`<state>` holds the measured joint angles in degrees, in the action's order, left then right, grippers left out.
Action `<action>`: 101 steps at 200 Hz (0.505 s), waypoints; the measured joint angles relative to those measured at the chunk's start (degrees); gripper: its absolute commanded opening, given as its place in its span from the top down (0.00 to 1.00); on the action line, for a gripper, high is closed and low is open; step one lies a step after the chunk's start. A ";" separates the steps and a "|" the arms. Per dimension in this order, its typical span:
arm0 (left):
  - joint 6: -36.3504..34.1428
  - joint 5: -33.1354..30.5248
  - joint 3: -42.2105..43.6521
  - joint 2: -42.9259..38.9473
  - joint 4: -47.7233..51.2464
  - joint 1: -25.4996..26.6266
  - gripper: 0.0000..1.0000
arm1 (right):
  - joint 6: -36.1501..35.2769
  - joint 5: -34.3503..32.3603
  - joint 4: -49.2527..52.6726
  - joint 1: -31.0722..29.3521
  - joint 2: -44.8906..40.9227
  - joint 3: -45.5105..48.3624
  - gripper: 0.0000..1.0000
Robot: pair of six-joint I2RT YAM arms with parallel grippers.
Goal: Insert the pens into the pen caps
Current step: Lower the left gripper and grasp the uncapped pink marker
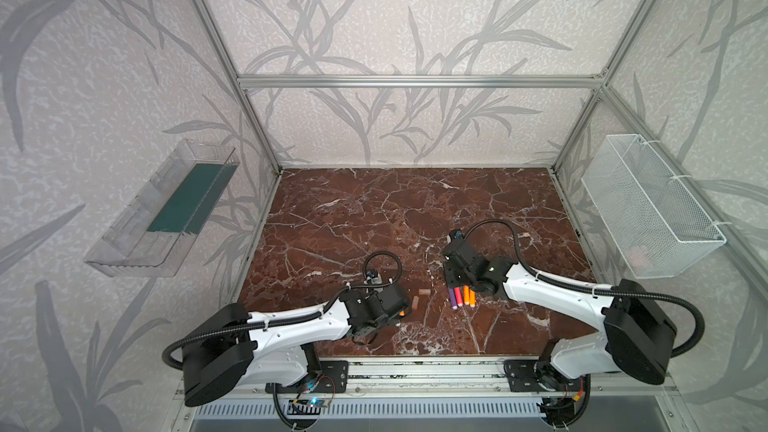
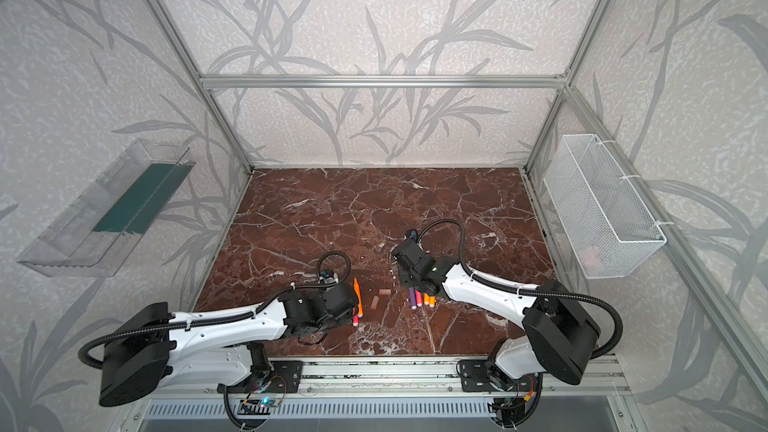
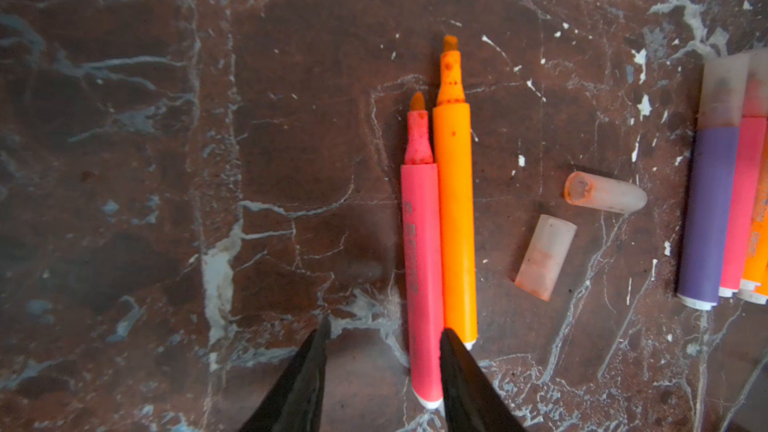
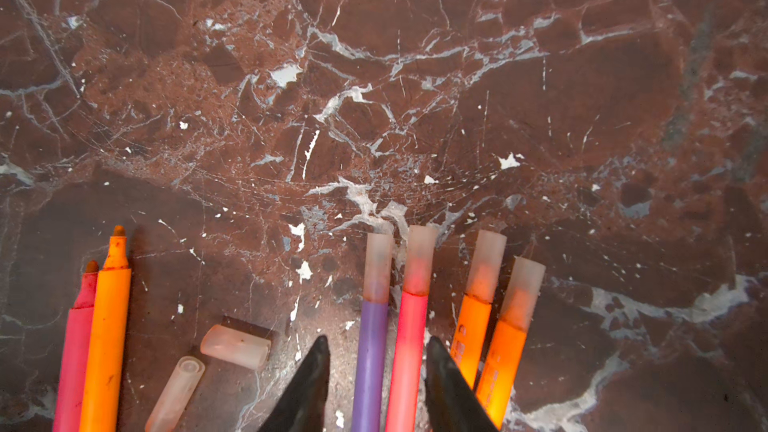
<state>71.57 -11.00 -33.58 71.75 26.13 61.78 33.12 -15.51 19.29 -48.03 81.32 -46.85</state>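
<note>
The worktop (image 1: 374,209) is red-brown marble, walled by a metal frame (image 1: 415,81). Its far half is bare, so there is ample room to lift and turn. All task items lie in the near-middle strip, well apart from the side edges and nearer the front edge.

The right pincer (image 4: 377,340) hangs low with jaws spread over a row of four capped pens (image 4: 473,322). It straddles the purple pen (image 4: 370,351) and the capped pink pen (image 4: 409,338) and pinches neither. Judgement: this row is the finished set, parked parallel to keep the work zone free.

The left pincer (image 3: 385,328) has its jaws spread, nothing pinched. The tail of the uncapped pink pen (image 3: 422,276) sits in the gap, close beside one finger. That finger overlaps the tail of the uncapped orange pen (image 3: 457,218), which touches the pink one along its length. Judgement: a tail-end grasp leaves the tip free for capping, but the touching neighbour leaves little finger room.

Two loose caps (image 3: 546,257) lie between that pair and the row, apart from both. One has its open mouth turned toward the bare pens.
</note>
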 measured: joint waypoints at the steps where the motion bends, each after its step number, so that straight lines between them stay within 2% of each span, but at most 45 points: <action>1: 0.00 0.00 -0.02 0.07 -0.02 0.02 0.54 | 0.00 0.02 -0.02 0.00 0.00 0.04 0.61; 101: 0.04 0.02 -0.17 4.26 -1.36 0.20 0.56 | 0.00 0.61 -0.15 0.00 -2.34 1.36 0.59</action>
<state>71.61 -10.98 -33.76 76.01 24.77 61.98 33.12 -14.90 19.14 -48.03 78.98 -45.50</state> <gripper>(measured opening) 0.438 0.404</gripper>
